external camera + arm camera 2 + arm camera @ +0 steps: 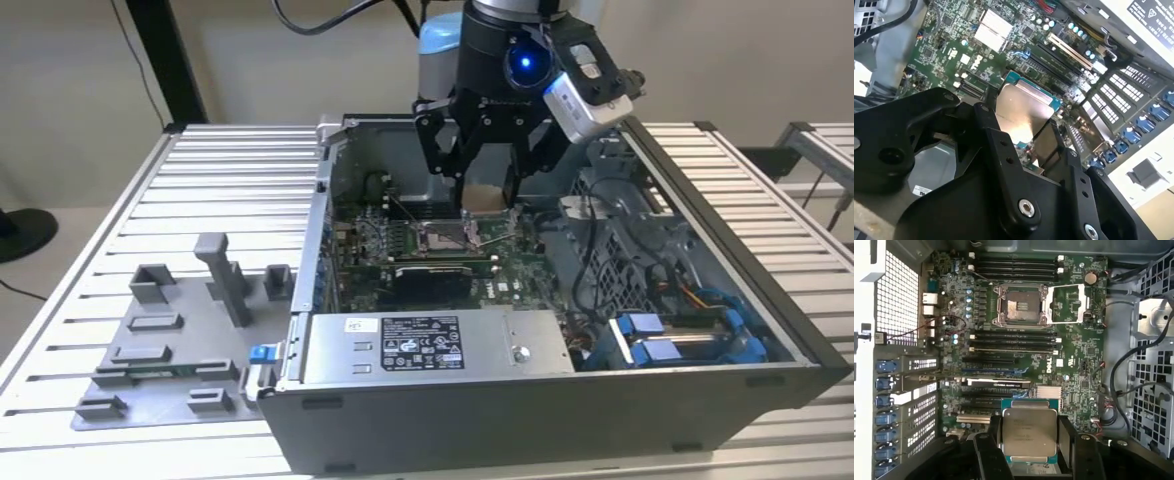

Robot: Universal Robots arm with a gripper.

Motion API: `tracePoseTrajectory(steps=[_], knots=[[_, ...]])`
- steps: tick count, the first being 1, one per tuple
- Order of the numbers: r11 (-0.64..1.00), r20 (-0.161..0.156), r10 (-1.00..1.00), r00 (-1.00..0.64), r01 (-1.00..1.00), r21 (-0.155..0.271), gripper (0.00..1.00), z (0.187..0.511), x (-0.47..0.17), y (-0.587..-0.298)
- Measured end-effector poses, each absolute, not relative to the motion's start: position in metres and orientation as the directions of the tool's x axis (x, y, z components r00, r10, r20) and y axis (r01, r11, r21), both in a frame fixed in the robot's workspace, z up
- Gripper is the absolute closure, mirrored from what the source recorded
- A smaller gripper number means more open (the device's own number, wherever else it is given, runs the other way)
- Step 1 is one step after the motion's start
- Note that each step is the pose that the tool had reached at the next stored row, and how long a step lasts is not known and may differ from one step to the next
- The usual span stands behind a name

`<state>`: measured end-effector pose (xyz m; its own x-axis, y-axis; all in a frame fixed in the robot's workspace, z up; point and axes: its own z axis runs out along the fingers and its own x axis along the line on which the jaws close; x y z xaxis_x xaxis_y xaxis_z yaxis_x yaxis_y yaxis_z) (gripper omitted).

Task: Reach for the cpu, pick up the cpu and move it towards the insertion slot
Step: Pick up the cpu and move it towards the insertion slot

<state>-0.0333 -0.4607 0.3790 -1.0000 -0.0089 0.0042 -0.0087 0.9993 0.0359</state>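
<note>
While the tool (1029, 440) is clamped on the cpu (1029, 432), held above the motherboard short of the insertion slot (1021, 307), any tilt or misalignment on approach could damage socket contacts

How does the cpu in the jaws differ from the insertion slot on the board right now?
The cpu is a solid silvery plate with a pale top; the insertion slot is a shiny metal frame around a dark centre. The cpu is held off the board by the gripper; the slot sits fixed on the green board, its cover swung open. In the exterior view the cpu hangs above the slot. Both are square.
</note>
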Motion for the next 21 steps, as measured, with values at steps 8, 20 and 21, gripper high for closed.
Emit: tracePoseTrajectory(steps=[8,20,21], knots=[[0.999,0.004,0.016,-1.000,0.016,0.036,1.00,0.379,-0.033,-0.455],[0.997,0.004,0.063,-0.998,0.063,0.036,1.00,0.379,-0.032,-0.445],[0.997,0.004,0.067,-0.998,0.067,0.036,1.00,0.379,-0.032,-0.445]])
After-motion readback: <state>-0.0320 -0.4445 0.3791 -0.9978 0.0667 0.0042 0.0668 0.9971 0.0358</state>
